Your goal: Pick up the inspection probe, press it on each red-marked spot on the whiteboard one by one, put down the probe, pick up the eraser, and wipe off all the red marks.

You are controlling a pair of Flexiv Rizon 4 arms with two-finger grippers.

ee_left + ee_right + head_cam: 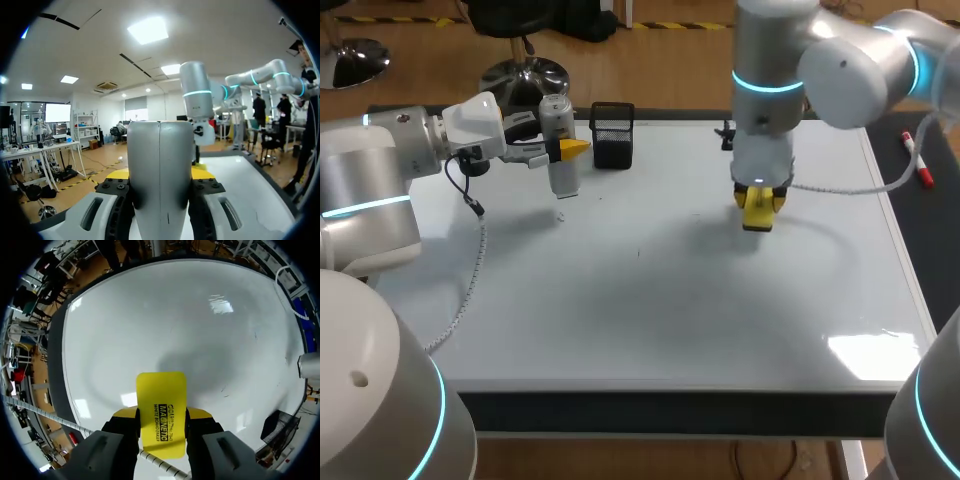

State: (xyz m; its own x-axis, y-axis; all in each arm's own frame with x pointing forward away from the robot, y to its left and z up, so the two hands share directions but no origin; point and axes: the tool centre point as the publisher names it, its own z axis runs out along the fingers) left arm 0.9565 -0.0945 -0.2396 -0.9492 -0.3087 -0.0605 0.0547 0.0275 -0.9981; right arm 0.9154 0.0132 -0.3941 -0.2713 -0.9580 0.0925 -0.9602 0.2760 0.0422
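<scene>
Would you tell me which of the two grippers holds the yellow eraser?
The right gripper: its fingers clamp the flat yellow rectangular eraser; the left gripper holds the silver cylindrical probe instead.

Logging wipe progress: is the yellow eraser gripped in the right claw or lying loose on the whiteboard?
Gripped: the flat yellow rectangular eraser sits in the right claw, both yellow-tipped fingers pressing its sides.

Black lettering stands in three short lines on the flat yellow whiteboard eraser (161, 412). The middle line is bold; the others are small and faint.
</scene>
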